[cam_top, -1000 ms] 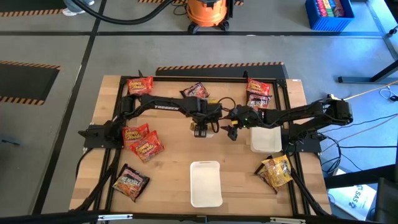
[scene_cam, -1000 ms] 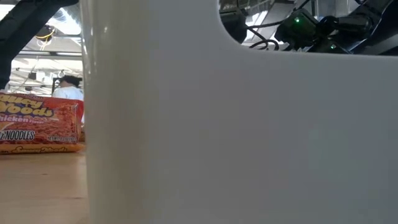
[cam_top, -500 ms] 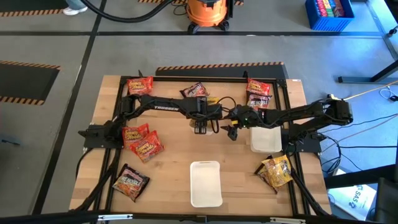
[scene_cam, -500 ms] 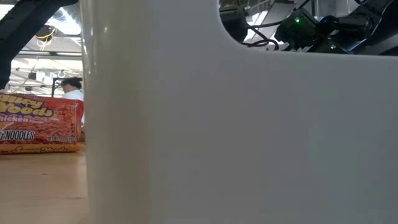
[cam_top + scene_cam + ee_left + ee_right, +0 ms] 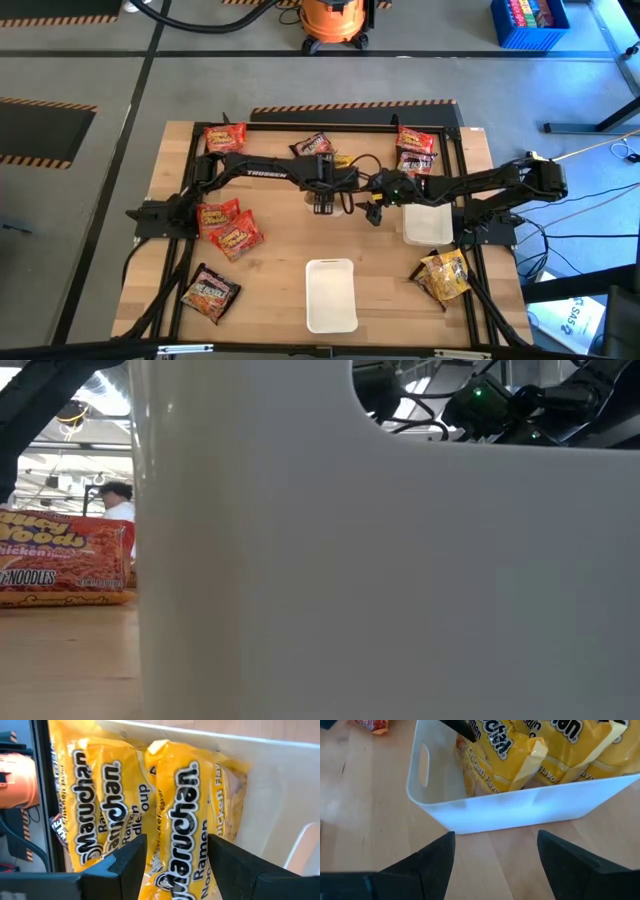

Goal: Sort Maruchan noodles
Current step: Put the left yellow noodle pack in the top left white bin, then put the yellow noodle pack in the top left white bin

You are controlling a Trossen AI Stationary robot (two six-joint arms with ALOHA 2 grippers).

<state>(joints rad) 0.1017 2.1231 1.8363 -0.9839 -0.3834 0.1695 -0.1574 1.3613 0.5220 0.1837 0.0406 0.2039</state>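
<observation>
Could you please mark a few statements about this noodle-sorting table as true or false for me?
1. Yellow Maruchan packets lie in a white tray. True.
2. The right gripper grips a packet. False: its jaws are open and hold nothing.
3. In the high view, the lower tray holds red packets. False: it looks empty.
4. The left gripper and the right gripper are both over the middle of the table. True.

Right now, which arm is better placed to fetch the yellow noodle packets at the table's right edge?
Probably the right arm. The yellow packets lie on its side, past the white tray. The right tool, mid-table, is nearer; the left tool would have to reach across it.
</observation>
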